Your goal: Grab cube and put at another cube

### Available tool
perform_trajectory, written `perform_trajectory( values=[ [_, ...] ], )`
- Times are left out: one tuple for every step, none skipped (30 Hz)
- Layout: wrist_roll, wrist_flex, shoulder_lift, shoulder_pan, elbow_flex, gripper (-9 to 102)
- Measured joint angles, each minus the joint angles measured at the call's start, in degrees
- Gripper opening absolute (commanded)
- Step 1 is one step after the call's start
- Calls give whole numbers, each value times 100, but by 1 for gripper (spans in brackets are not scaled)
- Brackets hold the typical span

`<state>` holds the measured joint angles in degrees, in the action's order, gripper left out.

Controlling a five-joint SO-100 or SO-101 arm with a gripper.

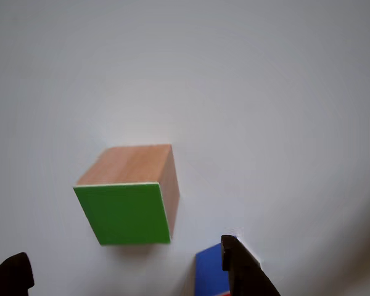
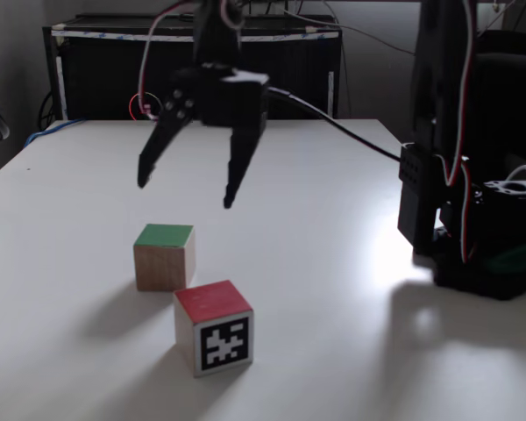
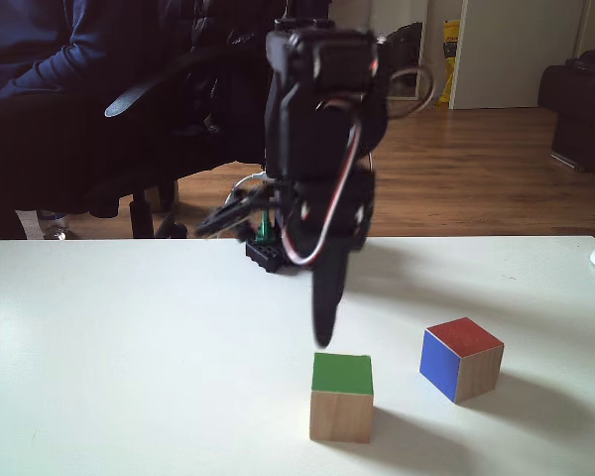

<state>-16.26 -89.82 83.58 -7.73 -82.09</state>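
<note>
- The marker cube (image 2: 214, 326), red on top, stands nearest in a fixed view.
- Just behind it, the wooden cube (image 2: 164, 256), green face up, rests on the white table (image 2: 333, 263).
- The gripper (image 2: 184, 195) hangs above, fingers apart and empty.
- Risk: a descending finger may bump the close marker cube.

The cube (image 2: 164, 256) has light-brown wood-grain sides and one bright green face, which a fixed view shows on top; in the other view (image 1: 129, 196) the green face carries a thin white edge. Another cube (image 2: 214, 327) shows a red top and a white face printed with a black square-pattern marker in a fixed view, and a red top, a blue side and a light-brown wood side in a fixed view (image 3: 461, 358); the other view (image 1: 208, 272) shows its blue face. The tool (image 2: 183, 193) is black, with black fingers. The worktop (image 2: 333, 219) is plain white. Red and white wires run along the black arm (image 2: 447, 132).
</note>
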Motion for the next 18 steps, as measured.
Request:
perform_trajectory(
  values=[
    [9,9,-97,-9,62,46],
    [26,53,-193,-18,123,46],
    [26,70,-272,-35,185,46],
    [26,70,-334,-62,220,46],
    [26,79,-396,-88,237,46],
    [26,79,-466,-114,246,46],
    [26,105,-527,-141,255,46],
    [44,158,-580,-158,255,46],
    [62,202,-650,-167,255,46],
    [70,237,-729,-167,255,46],
    [79,290,-826,-149,255,46],
    [79,369,-923,-141,255,46],
    [88,404,-1011,-132,255,46],
    [88,431,-1107,-132,255,46],
    [105,483,-1204,-132,255,46],
    [123,536,-1301,-141,255,46],
    [132,571,-1380,-141,264,46],
    [132,633,-1441,-149,264,46]
  ],
)
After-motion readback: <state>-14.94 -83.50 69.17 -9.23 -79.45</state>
